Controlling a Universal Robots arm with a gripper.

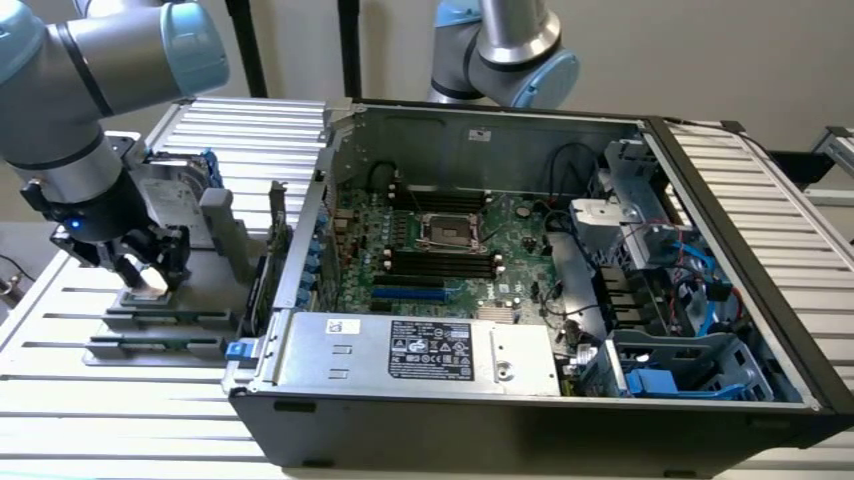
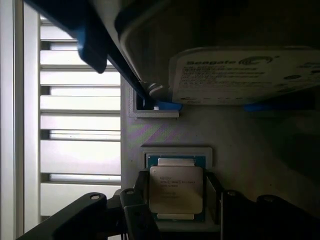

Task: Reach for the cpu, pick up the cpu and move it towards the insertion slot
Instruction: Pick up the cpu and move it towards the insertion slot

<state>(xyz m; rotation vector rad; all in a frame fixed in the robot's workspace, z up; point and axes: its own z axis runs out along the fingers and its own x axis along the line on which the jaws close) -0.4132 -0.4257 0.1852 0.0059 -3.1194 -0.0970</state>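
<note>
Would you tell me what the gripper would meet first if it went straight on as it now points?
The cpu, lying in its grey holder right beneath the gripper; it looks very near, though depth is unclear.

The gripper (image 2: 176,202) at the cpu (image 2: 176,186) in a grey holder (image 2: 165,131).
The silver-topped cpu lies flat in a square recess of the holder, with the gripper's dark parts close on two opposite sides; whether it is gripped is hard to judge. Beyond stands a Seagate hard drive (image 2: 240,75) in a blue-trimmed bracket (image 2: 95,47), beside a slatted table (image 2: 80,155).
</note>
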